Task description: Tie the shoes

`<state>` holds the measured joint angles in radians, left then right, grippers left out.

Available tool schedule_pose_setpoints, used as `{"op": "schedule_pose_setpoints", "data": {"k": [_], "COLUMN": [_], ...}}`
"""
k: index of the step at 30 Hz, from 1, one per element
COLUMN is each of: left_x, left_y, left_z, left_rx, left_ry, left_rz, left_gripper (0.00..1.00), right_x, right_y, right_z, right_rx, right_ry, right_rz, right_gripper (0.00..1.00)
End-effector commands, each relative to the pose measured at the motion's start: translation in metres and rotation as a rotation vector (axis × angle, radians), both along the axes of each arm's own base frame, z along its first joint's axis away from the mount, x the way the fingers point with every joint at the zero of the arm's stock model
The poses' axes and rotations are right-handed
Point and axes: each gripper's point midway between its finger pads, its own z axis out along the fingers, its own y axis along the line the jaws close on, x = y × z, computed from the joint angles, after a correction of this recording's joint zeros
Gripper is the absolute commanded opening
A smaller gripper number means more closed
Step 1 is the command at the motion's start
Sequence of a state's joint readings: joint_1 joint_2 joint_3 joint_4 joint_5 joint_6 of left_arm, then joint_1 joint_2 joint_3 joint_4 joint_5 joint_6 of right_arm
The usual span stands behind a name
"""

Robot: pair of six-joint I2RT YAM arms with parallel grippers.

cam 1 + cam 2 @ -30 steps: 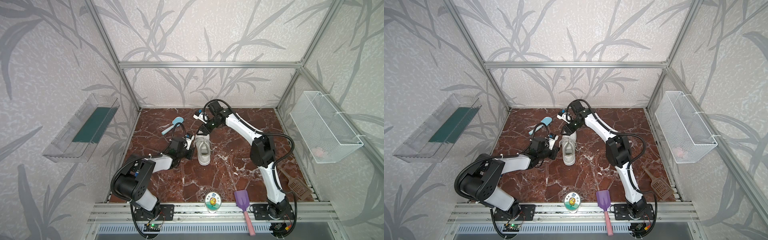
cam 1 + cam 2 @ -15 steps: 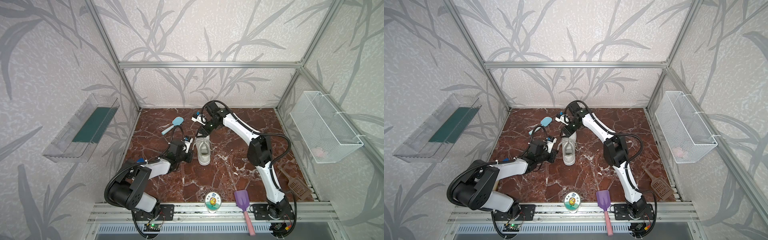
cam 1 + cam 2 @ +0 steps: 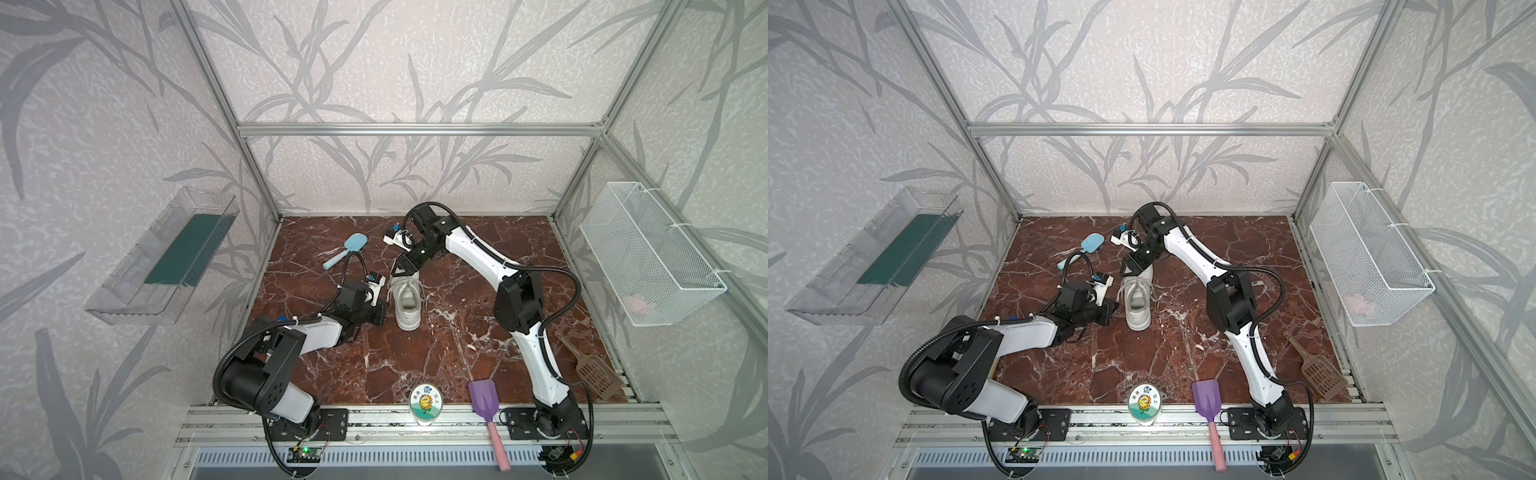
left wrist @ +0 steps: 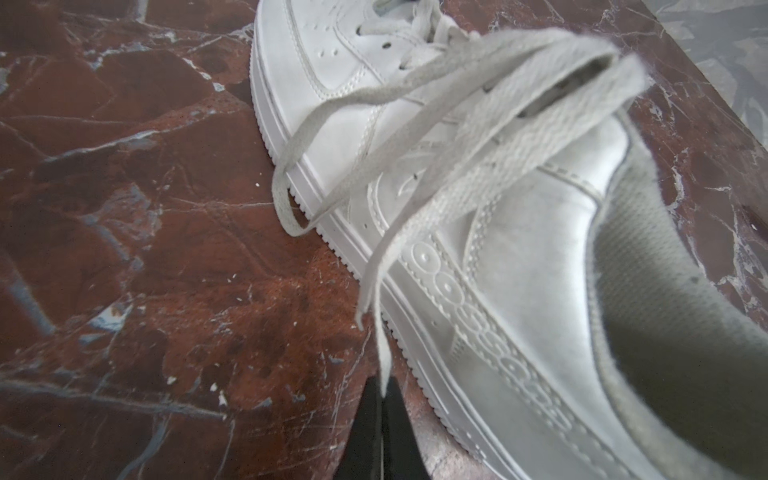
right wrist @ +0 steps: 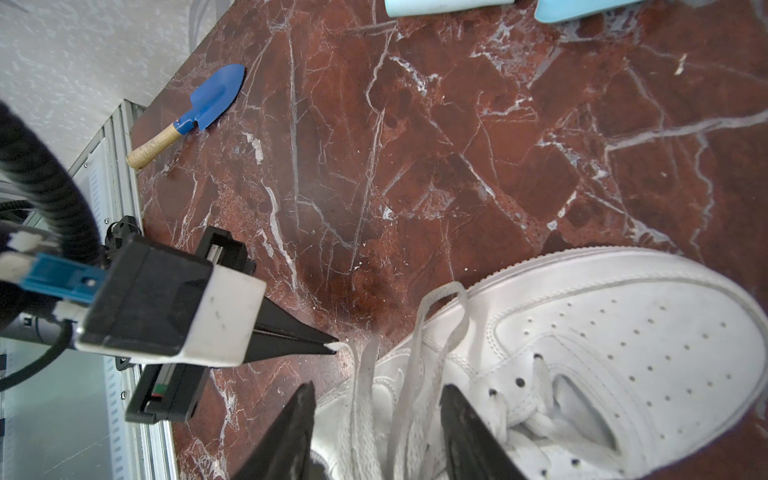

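While the left gripper (image 4: 383,399) pinches a lace tip (image 4: 384,368) left of the white sneaker (image 3: 406,305), the right gripper (image 5: 376,387) stands half-open over its far toe, laces (image 5: 362,374) between the jaws.

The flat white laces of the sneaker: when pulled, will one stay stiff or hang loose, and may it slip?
Probably floppy: the flat white woven laces sag in loose loops beside the white low-top sneaker. Likely light: the shut left tool holds one by its end alone. The fuzzy weave should resist slipping.
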<state>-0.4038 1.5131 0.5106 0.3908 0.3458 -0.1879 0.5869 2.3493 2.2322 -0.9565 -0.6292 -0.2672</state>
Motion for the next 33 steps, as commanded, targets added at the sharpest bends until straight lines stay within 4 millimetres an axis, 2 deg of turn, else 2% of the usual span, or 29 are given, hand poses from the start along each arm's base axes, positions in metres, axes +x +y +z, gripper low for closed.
{"op": "schedule_pose_setpoints", "data": {"k": [1, 9, 13, 21, 24, 33], "left_x": [-0.001, -0.005, -0.011, -0.021, -0.021, -0.018], "left_y": [0.0, -0.001, 0.0, 0.0, -0.002, -0.003], "left_z": [0.011, 0.013, 0.01, 0.004, 0.001, -0.005], "left_rx": [-0.041, -0.04, -0.022, -0.013, -0.015, -0.03], "left_ry": [-0.015, -0.008, 0.012, 0.05, 0.063, 0.088], "left_rz": [0.01, -0.004, -0.018, -0.043, -0.049, -0.028], "left_gripper": [0.0, 0.0, 0.0, 0.0, 0.0, 0.0], "right_x": [-0.001, -0.002, -0.004, -0.01, -0.012, -0.018], "right_y": [-0.003, -0.006, -0.006, -0.007, -0.005, -0.001], "right_z": [-0.008, -0.021, -0.028, -0.032, -0.031, -0.037], "right_rx": [-0.022, -0.076, -0.103, -0.158, -0.158, -0.144], "right_ry": [0.022, 0.017, 0.016, -0.015, -0.016, 0.01], "right_rz": [0.015, 0.031, 0.041, 0.064, 0.072, 0.085], "right_gripper": [0.49, 0.41, 0.4, 0.34, 0.29, 0.25]}}
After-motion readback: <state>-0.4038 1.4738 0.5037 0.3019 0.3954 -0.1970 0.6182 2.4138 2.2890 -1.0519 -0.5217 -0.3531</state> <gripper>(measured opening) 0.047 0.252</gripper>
